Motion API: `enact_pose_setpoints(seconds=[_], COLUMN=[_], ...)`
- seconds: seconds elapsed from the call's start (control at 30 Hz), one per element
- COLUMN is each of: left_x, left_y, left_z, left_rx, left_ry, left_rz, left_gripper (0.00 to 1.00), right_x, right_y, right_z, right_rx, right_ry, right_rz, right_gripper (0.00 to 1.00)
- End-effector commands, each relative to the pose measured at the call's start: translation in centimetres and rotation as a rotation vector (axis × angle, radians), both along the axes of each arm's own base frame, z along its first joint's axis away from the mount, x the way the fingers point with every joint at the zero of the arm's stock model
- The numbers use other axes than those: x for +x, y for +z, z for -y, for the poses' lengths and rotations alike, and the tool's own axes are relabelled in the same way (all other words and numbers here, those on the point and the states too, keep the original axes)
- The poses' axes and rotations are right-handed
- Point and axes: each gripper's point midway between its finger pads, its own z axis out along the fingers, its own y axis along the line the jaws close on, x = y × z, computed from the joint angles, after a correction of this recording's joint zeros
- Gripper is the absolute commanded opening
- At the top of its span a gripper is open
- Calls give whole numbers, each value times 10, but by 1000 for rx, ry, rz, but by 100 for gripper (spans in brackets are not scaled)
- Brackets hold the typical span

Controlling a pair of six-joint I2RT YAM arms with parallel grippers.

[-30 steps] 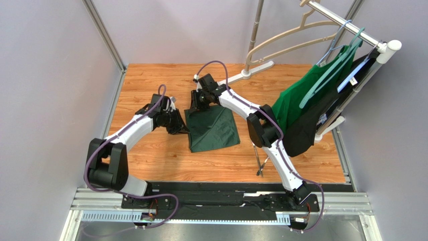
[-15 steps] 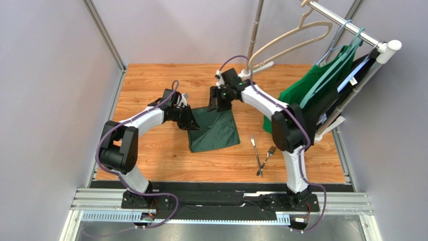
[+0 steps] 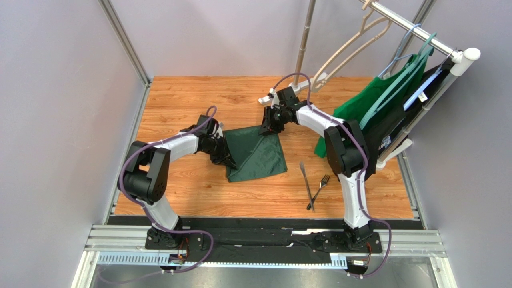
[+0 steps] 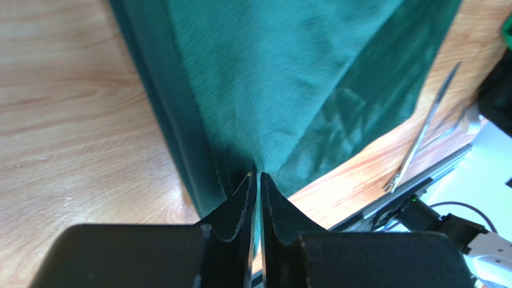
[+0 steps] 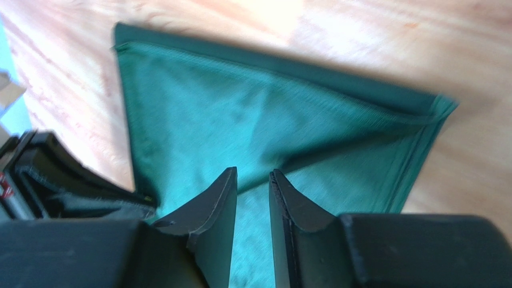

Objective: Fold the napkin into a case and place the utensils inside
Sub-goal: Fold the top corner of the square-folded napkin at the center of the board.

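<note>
Left gripper (image 4: pixel 255 176) is pinching the one napkin (image 4: pixel 288 78); right gripper (image 5: pixel 252 175) is standing parted over it; two utensils (image 3: pixel 306 180) are lying outside it

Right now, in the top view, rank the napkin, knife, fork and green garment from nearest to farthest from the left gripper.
1. napkin: its left edge is pinched in the left gripper.
2. knife: on the table, right of the napkin.
3. fork: just right of the knife.
4. green garment: hanging at the far right.
</note>
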Motion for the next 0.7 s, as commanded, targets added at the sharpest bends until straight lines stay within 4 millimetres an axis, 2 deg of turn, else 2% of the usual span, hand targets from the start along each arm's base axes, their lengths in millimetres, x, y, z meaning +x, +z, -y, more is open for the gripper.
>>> enact_pose_setpoints(seconds=[0.0,0.03,0.17,0.23,0.33,0.37,0.47,0.67], left_x=[-6,-11,-15,-13,-11,-11,-13,-21], left_y=[0,-4,0,20,51,56,55,24], left_z=[-5,-8,-15,-16,-7,-5,1,3], left_rx=[10,24,55,54,-6,-24,-56,-67], left_ry=[-16,-14,-38,-41,-72,-75,-79,-85], left_rz=[41,34,70,125,175,174,140,84], left_gripper=[13,13,14,19,24,24,23,17], right_x=[34,37,47,47,45,46,48,55], right_y=[4,-7,-23,-23,-11,-5,4,5], right_z=[1,2,2,2,1,0,2,6], right_rx=[44,42,61,63,79,85,82,79], right_ry=[-19,-19,-17,-19,-19,-15,-24,-42], right_rz=[74,58,39,34,46,54,71,76], right_gripper=[29,29,28,27,28,28,28,29])
